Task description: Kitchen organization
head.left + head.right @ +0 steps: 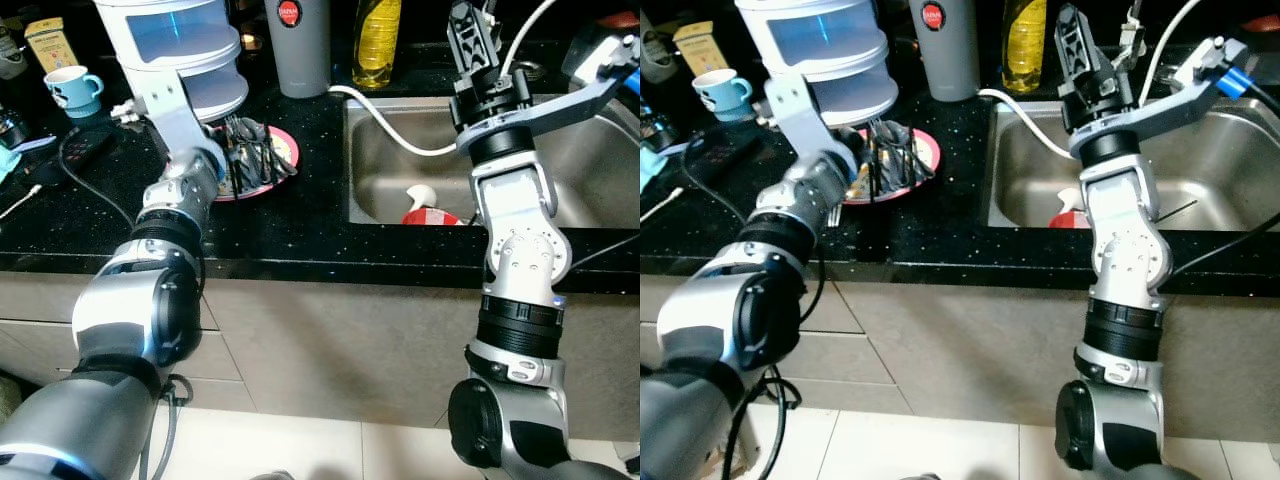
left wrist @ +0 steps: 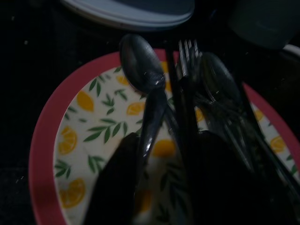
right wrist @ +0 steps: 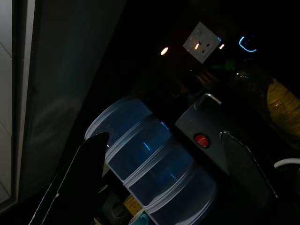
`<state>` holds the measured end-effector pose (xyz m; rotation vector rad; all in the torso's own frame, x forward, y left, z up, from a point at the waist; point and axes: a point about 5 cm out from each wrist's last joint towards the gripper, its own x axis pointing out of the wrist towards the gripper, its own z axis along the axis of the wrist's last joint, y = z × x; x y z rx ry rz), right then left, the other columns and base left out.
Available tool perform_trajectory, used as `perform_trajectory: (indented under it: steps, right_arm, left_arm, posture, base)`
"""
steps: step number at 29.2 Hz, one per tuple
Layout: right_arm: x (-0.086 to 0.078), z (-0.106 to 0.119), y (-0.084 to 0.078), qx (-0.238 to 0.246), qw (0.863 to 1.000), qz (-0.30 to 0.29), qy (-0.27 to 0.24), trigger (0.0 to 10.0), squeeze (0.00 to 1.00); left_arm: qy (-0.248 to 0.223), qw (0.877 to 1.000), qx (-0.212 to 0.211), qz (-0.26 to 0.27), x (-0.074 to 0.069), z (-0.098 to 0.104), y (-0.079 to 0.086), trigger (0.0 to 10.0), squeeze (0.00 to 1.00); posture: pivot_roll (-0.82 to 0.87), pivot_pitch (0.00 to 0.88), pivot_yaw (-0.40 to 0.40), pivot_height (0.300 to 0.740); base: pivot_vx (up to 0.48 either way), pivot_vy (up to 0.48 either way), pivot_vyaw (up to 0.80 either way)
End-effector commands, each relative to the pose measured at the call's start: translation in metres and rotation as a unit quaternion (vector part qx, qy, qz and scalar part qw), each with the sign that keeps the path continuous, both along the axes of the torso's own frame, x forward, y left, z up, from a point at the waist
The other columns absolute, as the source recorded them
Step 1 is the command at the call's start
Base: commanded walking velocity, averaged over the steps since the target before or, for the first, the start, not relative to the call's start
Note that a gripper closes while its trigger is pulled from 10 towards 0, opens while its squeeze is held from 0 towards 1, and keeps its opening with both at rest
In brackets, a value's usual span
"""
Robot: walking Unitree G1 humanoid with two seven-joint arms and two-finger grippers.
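Black, speckled countertop carries the red-rimmed lemon-print plate, which I take as my landmark. On this plate lies a heap of dark cutlery: a spoon with its bowl toward the plate's far rim, a fork just beside it, and further pieces overlapping them. My left gripper is lowered onto this heap, fingers narrowly parted with the spoon's handle running between them; whether they pinch it I cannot tell. Just behind the plate stands a stacked white container with blue windows. Beyond the plate, toward the wall, stand a grey canister with a red badge and a bottle of yellow oil. Well to the plate's left sits a pale blue mug. To its right lies the steel sink, holding a red-and-white item. My right gripper is raised above the sink, fingers apart, holding nothing.
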<state>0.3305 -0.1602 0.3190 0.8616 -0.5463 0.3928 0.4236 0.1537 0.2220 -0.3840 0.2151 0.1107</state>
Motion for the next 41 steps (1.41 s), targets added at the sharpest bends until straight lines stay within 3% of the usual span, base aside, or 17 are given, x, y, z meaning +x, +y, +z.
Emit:
perform_trajectory:
  steps: [1, 3, 4, 10, 16, 17, 18, 19, 20, 21, 24, 29, 34, 37, 39, 40, 41]
  right_arm:
    - [0.001, 0.003, 0.006, -0.004, 1.000, 0.010, -0.005, 10.0, 0.00]
    - [0.000, 0.003, 0.005, -0.003, 1.000, 0.007, -0.006, 10.0, 0.00]
    - [0.000, 0.003, 0.005, -0.002, 1.000, 0.005, -0.005, 10.0, 0.00]
    - [-0.001, 0.001, 0.004, -0.003, 1.000, 0.001, -0.004, 10.0, 0.00]
    - [-0.002, 0.002, 0.003, 0.000, 1.000, -0.002, -0.005, 10.0, 0.00]
    - [-0.002, 0.002, 0.003, 0.000, 1.000, -0.003, -0.005, 10.0, 0.00]
    - [-0.003, 0.002, 0.004, 0.000, 1.000, -0.003, -0.005, 10.0, 0.00]
    - [-0.003, 0.002, 0.004, 0.000, 1.000, -0.003, -0.004, 10.0, 0.00]
    - [-0.003, 0.002, 0.003, 0.000, 1.000, -0.004, -0.004, 10.0, 0.00]
    - [-0.003, 0.001, 0.003, 0.000, 1.000, -0.005, -0.003, 10.0, 0.00]
    - [-0.004, 0.001, 0.002, 0.000, 1.000, -0.006, -0.002, 10.0, 0.00]
    - [-0.004, 0.001, 0.002, 0.000, 1.000, -0.006, -0.001, 10.0, 0.00]
    - [-0.004, 0.002, 0.003, -0.001, 1.000, -0.003, -0.002, 10.0, 0.00]
    - [-0.003, 0.001, 0.004, -0.002, 1.000, -0.001, -0.001, 10.0, 0.00]
    - [-0.003, 0.002, 0.005, -0.003, 1.000, 0.001, -0.001, 10.0, 0.00]
    - [-0.003, 0.002, 0.006, -0.003, 1.000, 0.002, -0.001, 10.0, 0.00]
    - [-0.003, 0.002, 0.006, -0.003, 1.000, 0.002, -0.001, 10.0, 0.00]
  left_arm:
    - [0.005, 1.000, 0.000, 0.011, 0.001, 0.009, 0.005, 10.0, 1.00]
    - [0.013, 1.000, -0.005, 0.013, 0.001, 0.009, 0.003, 10.0, 1.00]
    - [0.021, 1.000, -0.008, 0.016, 0.001, 0.008, 0.002, 10.0, 0.00]
    - [0.043, 0.999, -0.018, -0.001, 0.000, 0.000, -0.006, 10.0, 0.00]
    - [0.072, 0.997, 0.009, -0.031, -0.003, -0.016, -0.017, 10.0, 0.00]
    - [0.079, 0.996, 0.014, -0.032, -0.004, -0.020, -0.018, 4.7, 0.00]
    - [0.084, 0.996, 0.017, -0.031, -0.005, -0.022, -0.018, 4.7, 0.00]
    - [0.090, 0.995, 0.019, -0.027, -0.006, -0.026, -0.017, 2.9, 0.00]
    - [0.095, 0.995, 0.021, -0.024, -0.006, -0.028, -0.017, 2.9, 0.00]
    - [0.101, 0.995, 0.021, -0.017, -0.007, -0.032, -0.016, 0.5, 0.00]
    - [0.112, 0.994, 0.017, -0.005, -0.010, -0.039, -0.014, 0.0, 0.00]
    - [0.131, 0.991, -0.014, 0.012, -0.014, -0.053, -0.010, 0.0, 0.00]
    - [0.119, 0.992, -0.015, 0.031, -0.013, -0.049, -0.002, 0.0, 0.00]
    - [0.077, 0.994, 0.063, 0.055, -0.008, -0.033, 0.009, 0.0, 0.00]
    - [0.036, 0.994, 0.082, 0.063, -0.005, -0.018, 0.011, 0.0, 0.00]
    - [-0.002, 0.993, 0.097, 0.059, -0.002, -0.004, 0.010, 4.1, 0.00]
    - [-0.002, 0.993, 0.097, 0.059, -0.002, -0.004, 0.010, 4.1, 0.00]
  posture:
    - [0.06, 0.000, 0.102, 0.740]
    - [0.06, 0.000, 0.105, 0.740]
    - [0.06, 0.000, 0.109, 0.740]
    - [0.05, 0.000, 0.115, 0.740]
    - [0.05, 0.000, 0.122, 0.740]
    - [0.05, 0.000, 0.129, 0.740]
    - [0.05, 0.000, 0.129, 0.740]
    - [0.05, 0.000, 0.129, 0.740]
    - [0.05, 0.000, 0.129, 0.740]
    - [0.05, 0.002, 0.133, 0.740]
    - [0.05, 0.003, 0.134, 0.740]
    - [0.05, 0.003, 0.134, 0.740]
    - [0.05, 0.004, 0.123, 0.740]
    - [0.06, 0.002, 0.115, 0.740]
    - [0.06, 0.002, 0.115, 0.740]
    - [0.06, 0.000, 0.112, 0.740]
    - [0.06, 0.000, 0.112, 0.740]
  base:
    - [0.000, 0.000, 0.00]
    - [0.000, 0.000, 0.00]
    - [0.000, 0.000, 0.00]
    - [0.000, 0.000, 0.00]
    - [0.000, 0.000, 0.00]
    - [0.000, 0.000, 0.00]
    - [0.000, 0.000, 0.00]
    - [0.000, 0.000, 0.00]
    - [0.000, 0.000, 0.00]
    - [0.000, 0.000, 0.00]
    - [0.000, 0.000, 0.00]
    - [0.000, 0.000, 0.00]
    - [0.000, 0.000, 0.00]
    - [0.000, 0.000, 0.00]
    - [0.000, 0.000, 0.00]
    - [0.000, 0.000, 0.00]
    - [0.000, 0.000, 0.00]
